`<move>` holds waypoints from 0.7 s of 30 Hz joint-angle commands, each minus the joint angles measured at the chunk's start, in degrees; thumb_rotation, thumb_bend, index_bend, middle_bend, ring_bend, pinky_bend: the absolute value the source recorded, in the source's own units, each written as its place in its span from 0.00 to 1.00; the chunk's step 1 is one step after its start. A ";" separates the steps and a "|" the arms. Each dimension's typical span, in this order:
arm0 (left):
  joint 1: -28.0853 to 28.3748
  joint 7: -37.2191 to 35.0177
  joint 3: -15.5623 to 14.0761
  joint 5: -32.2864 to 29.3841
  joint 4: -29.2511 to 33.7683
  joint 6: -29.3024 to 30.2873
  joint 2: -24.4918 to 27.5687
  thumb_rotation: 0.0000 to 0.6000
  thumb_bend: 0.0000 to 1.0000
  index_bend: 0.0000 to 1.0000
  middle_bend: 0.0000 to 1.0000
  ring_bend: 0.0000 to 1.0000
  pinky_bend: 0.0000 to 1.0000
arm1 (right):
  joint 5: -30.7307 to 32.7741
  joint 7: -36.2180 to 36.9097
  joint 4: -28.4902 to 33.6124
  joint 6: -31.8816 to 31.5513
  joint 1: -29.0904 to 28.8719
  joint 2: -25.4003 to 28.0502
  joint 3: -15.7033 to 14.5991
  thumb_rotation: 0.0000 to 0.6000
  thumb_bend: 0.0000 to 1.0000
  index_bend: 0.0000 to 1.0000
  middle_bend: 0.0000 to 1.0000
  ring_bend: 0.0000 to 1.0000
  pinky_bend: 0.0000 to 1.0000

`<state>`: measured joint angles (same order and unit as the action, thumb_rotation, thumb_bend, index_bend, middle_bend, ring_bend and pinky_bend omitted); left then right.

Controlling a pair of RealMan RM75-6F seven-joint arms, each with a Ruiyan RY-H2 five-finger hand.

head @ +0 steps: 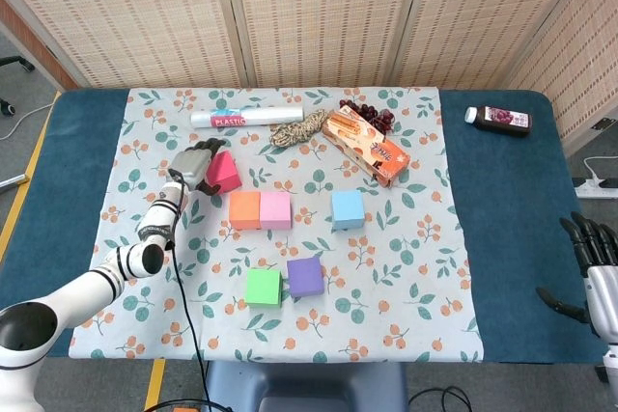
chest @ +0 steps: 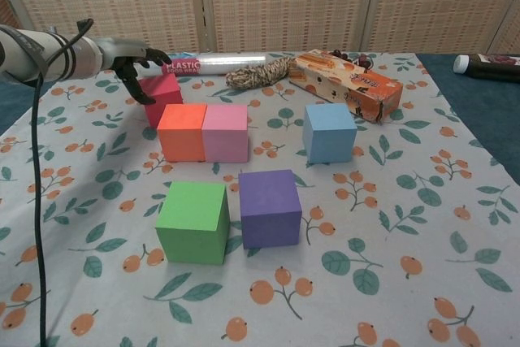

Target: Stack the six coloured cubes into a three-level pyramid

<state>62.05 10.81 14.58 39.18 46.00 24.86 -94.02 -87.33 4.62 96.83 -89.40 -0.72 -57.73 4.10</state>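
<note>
My left hand (head: 198, 166) (chest: 130, 59) grips the red cube (head: 225, 175) (chest: 163, 90) at the back left of the cloth, fingers over its top and thumb down its left side; the cube looks tilted. The orange cube (head: 244, 209) (chest: 182, 132) and the pink cube (head: 275, 209) (chest: 225, 133) stand side by side, touching. To their right, apart, sits the blue cube (head: 348, 209) (chest: 329, 133). Nearer me, the green cube (head: 263, 288) (chest: 193, 222) and the purple cube (head: 305, 277) (chest: 270, 208) stand close together. My right hand (head: 590, 256) hangs at the table's right edge, fingers apart, holding nothing.
Along the back lie a plastic wrap roll (head: 241, 118) (chest: 213, 62), a twine bundle (head: 299, 129) (chest: 258, 73), an orange box (head: 367, 147) (chest: 348, 83) and dark berries (head: 372, 116). A dark bottle (head: 499, 120) (chest: 489, 66) lies at the back right, off the floral cloth (head: 406, 296).
</note>
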 commanded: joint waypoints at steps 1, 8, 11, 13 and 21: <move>0.20 -0.50 -0.16 -0.18 -0.77 -0.64 -0.33 1.00 0.33 0.00 0.00 0.00 0.14 | 0.09 -0.07 0.04 0.01 0.03 -0.01 0.01 1.00 0.00 0.00 0.00 0.00 0.00; 0.60 -1.81 -0.30 0.54 -3.56 -1.26 -1.67 1.00 0.33 0.00 0.03 0.07 0.16 | 0.41 -0.45 0.26 0.13 -0.01 -0.14 0.14 1.00 0.00 0.00 0.00 0.00 0.00; 0.62 -2.70 0.18 1.15 -5.12 -0.39 -2.71 1.00 0.33 0.07 0.13 0.14 0.17 | 0.57 -0.68 0.46 0.13 0.01 -0.15 0.19 1.00 0.00 0.00 0.00 0.00 0.00; 0.67 -3.02 0.33 1.48 -6.00 -0.36 -3.20 1.00 0.33 0.11 0.19 0.20 0.18 | 0.71 -0.84 0.58 0.02 0.06 -0.16 0.28 1.00 0.00 0.00 0.00 0.00 0.00; 0.54 -4.24 0.79 3.84 -8.05 0.28 -4.02 1.00 0.32 0.23 0.33 0.31 0.19 | 0.80 -1.37 1.01 -0.09 0.10 -0.20 0.38 1.00 0.00 0.00 0.00 0.00 0.00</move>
<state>62.68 6.83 15.22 42.70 38.05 24.94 -98.06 -86.53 3.25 97.83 -89.48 -0.62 -57.93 4.47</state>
